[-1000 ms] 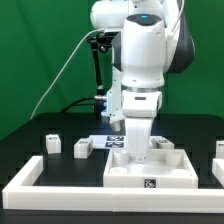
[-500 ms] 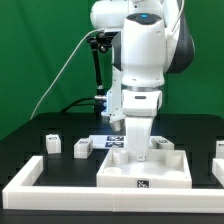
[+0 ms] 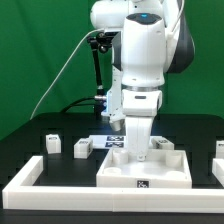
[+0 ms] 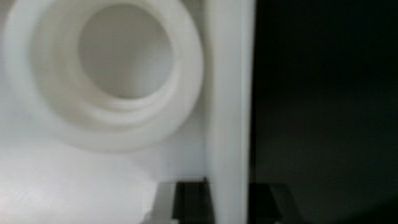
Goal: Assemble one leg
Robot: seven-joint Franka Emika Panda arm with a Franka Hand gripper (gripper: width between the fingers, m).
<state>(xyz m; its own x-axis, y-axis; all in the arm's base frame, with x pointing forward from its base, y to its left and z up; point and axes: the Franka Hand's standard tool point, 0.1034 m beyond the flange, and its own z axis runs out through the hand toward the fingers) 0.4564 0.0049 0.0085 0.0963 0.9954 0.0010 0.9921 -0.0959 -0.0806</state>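
The wide white tray (image 3: 143, 172) lies on the black table at the front middle. My gripper (image 3: 133, 152) reaches straight down into it. In the wrist view my gripper (image 4: 226, 205) has its two dark fingers on either side of the tray's upright wall (image 4: 226, 100), shut on it. A round socket (image 4: 107, 70) of the tray shows beside the wall. Two small white legs with tags (image 3: 52, 142) (image 3: 81, 148) stand on the table to the exterior view's left of the tray. A third leg (image 3: 219, 148) shows at the right edge.
A white raised fence (image 3: 30, 175) runs along the table's front and up its left side. The marker board (image 3: 112, 143) lies behind the tray, partly hidden by my arm. A black post with cables (image 3: 97, 70) stands at the back.
The tray has slid a little toward the exterior view's left with my gripper on it, then stayed still over the last half second. The legs have not moved.
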